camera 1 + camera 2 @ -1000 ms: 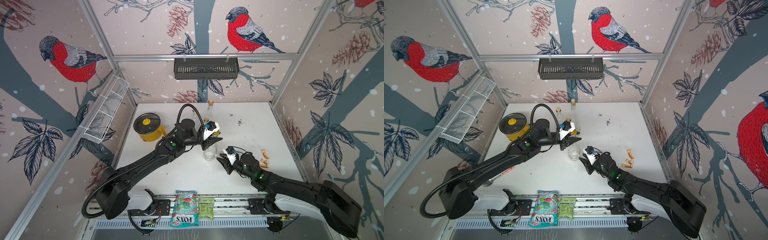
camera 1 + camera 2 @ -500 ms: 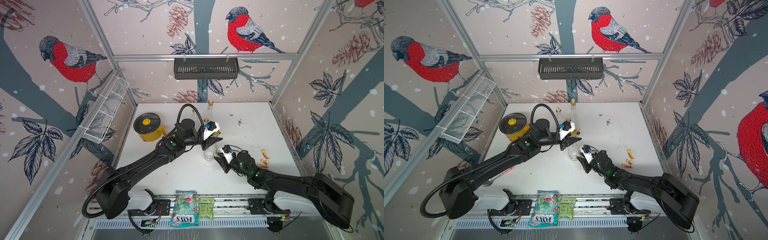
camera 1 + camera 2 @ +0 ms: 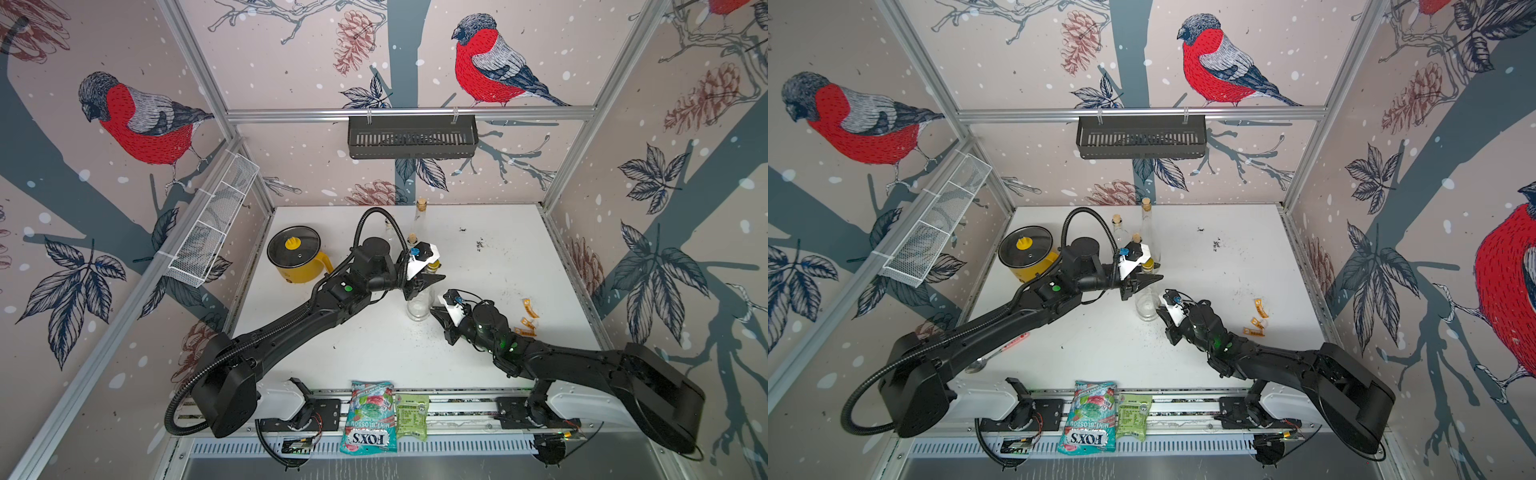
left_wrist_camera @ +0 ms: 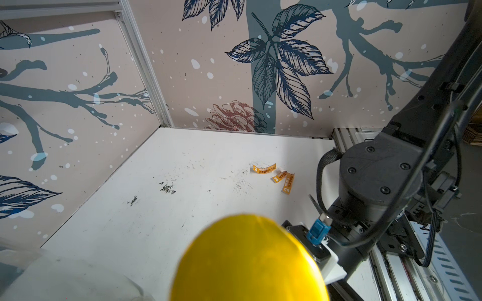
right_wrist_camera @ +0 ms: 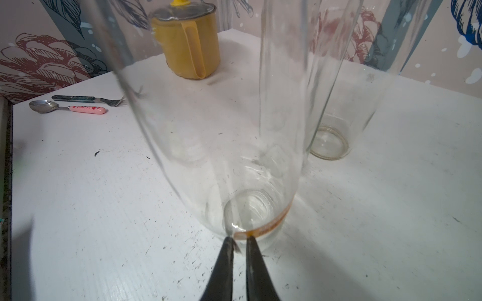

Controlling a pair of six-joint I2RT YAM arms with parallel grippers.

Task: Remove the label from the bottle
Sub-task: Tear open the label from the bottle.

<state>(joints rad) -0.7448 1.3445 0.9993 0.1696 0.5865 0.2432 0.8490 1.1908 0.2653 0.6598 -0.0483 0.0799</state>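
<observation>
From the bottle (image 3: pixel 419 305) on the counter (image 3: pixel 498 249): the pot (image 3: pixel 296 258) stands left and behind, other bottles (image 3: pixel 420 220) just behind, label strips (image 3: pixel 527 321) to the right, snack bags (image 3: pixel 368 415) well in front.

My feeds are bright and evenly lit from overhead, with only soft shadows on the tabletop (image 3: pixel 498 257). Both top views bow at the edges. In the left wrist view the yellow cap (image 4: pixel 247 260) is pure blur. In the right wrist view the bottle (image 5: pixel 208 130) warps the background and its label (image 5: pixel 271 228) is smeared.
</observation>
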